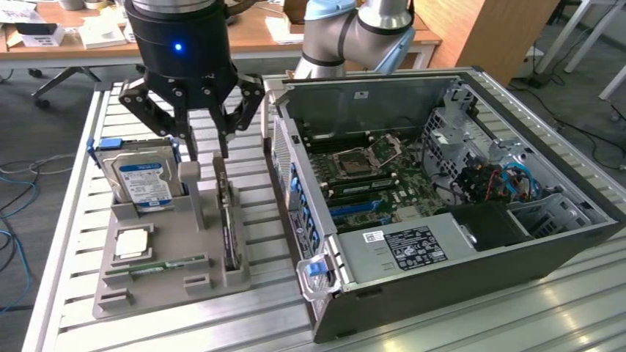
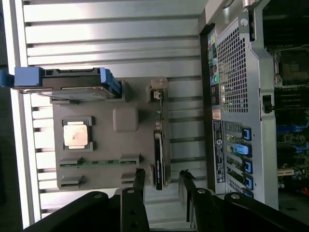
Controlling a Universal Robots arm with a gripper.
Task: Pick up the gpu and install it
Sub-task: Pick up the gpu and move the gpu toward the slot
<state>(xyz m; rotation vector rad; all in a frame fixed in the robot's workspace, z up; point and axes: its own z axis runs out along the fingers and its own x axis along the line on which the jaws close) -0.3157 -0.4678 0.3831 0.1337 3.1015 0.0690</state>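
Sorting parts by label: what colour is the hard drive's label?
Blue and white, on the hard drive; clearest in the exterior view.

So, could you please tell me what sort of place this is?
Likely a robotics lab: an open computer case and a parts tray on a slatted metal bench, office desks behind.

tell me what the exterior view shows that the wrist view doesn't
Exterior view: the arm above its gripper, desks behind, the power supply inside the computer case, and the blue-white label on the hard drive.
Wrist view: the case's rear panel face-on, with its ports and vent grille.
Both: the grey holder, the gpu standing on edge in it, the processor, and the open gripper over the holder.
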